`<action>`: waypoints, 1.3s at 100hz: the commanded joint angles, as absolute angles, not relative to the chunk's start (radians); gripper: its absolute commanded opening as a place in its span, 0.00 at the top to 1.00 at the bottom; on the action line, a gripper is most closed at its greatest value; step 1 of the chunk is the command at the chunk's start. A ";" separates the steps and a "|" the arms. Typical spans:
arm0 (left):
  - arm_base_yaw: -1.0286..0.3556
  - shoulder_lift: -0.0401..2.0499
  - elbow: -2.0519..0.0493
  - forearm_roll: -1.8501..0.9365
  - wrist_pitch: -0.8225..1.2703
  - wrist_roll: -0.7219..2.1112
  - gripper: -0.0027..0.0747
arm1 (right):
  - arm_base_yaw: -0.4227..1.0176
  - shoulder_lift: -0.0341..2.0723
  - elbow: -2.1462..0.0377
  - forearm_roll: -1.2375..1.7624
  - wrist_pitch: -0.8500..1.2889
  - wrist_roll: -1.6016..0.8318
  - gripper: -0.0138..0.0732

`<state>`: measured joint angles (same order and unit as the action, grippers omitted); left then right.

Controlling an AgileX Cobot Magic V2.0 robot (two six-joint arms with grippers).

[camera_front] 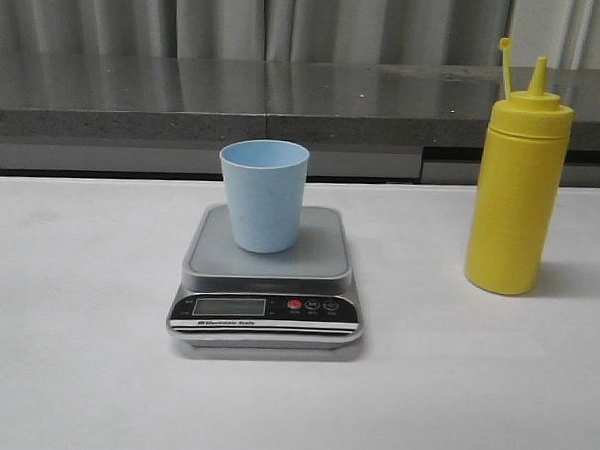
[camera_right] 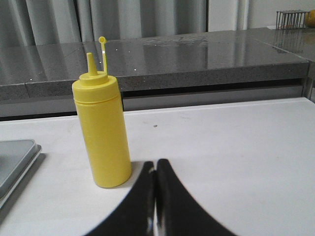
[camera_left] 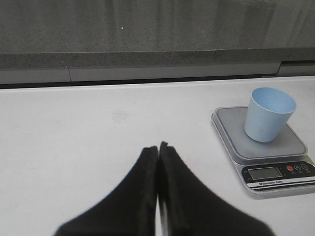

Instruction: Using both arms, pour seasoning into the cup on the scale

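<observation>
The pale blue cup (camera_front: 263,195) stands upright on the silver-grey scale (camera_front: 266,276) in the middle of the white table. The yellow seasoning bottle (camera_front: 517,185) stands upright to the right of the scale, its cap off the nozzle on its tether. Neither gripper shows in the front view. In the left wrist view my left gripper (camera_left: 158,146) is shut and empty, apart from the cup (camera_left: 268,114) and scale (camera_left: 264,144). In the right wrist view my right gripper (camera_right: 155,163) is shut and empty, well back from the bottle (camera_right: 102,132).
A dark grey stone counter (camera_front: 286,100) runs along the far edge of the table, with grey curtains behind it. A corner of the scale (camera_right: 15,157) shows at the edge of the right wrist view.
</observation>
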<state>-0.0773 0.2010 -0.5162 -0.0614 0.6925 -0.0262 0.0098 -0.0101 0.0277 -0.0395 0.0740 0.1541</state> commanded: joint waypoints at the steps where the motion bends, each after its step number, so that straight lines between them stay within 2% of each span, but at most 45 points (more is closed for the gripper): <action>1: -0.075 0.211 -0.541 -0.072 0.616 -0.035 0.99 | 0.003 -0.033 0.010 -0.036 0.000 0.142 0.91; 69: -0.075 0.211 -0.541 -0.072 0.616 -0.035 0.99 | 0.003 -0.033 0.010 -0.036 0.000 0.142 0.91; 78: -0.074 0.211 -0.527 0.000 0.611 -0.035 0.99 | 0.003 -0.033 0.010 -0.036 0.000 0.142 0.91; 87: -0.064 0.211 -0.487 0.000 0.535 -0.035 0.99 | 0.003 -0.033 0.010 -0.036 0.000 0.142 0.91; 109: -0.019 0.211 -0.281 0.000 0.118 -0.031 0.99 | 0.003 -0.033 0.010 -0.036 0.000 0.142 0.91; 130: 0.010 0.096 -0.140 0.000 0.082 0.000 0.99 | 0.003 -0.033 0.010 -0.036 0.000 0.142 0.91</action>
